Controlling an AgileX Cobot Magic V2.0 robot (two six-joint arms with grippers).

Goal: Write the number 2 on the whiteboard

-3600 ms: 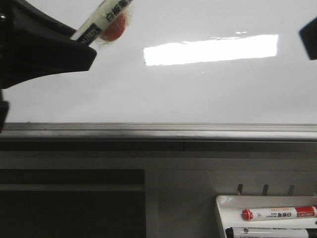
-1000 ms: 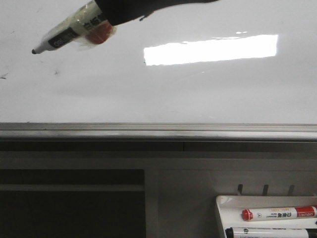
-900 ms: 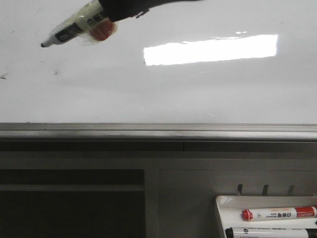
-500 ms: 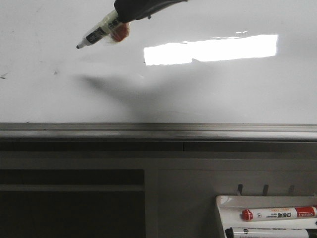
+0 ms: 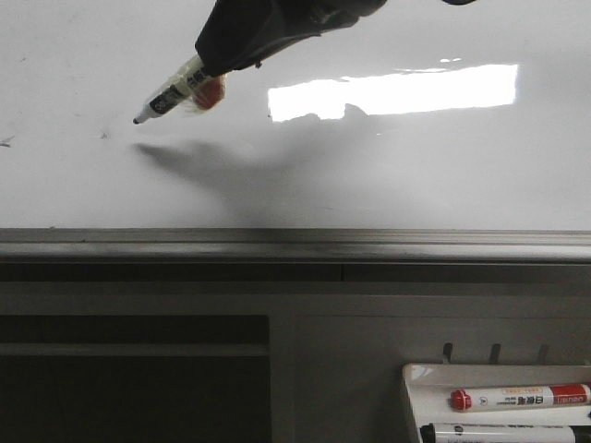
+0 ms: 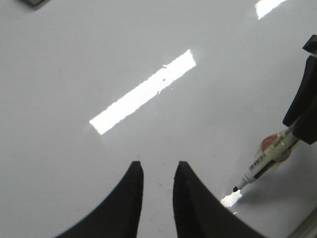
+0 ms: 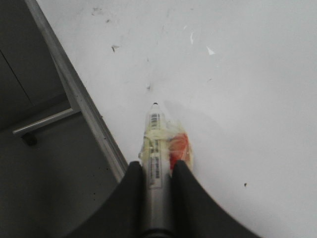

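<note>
Clamped on a marker (image 5: 174,90), the right gripper (image 7: 157,171) aims its tip toward eight o'clock in the front view, just off the whiteboard (image 5: 388,175). Left gripper (image 6: 157,173) holds nothing, jaws narrowly parted. No number 2 is drawn yet. I judge the marker light, stiff and slick, best held mid-barrel. Glossy board, grey rail (image 5: 295,245) below; a pen tray (image 5: 416,383) sits at five o'clock.
</note>
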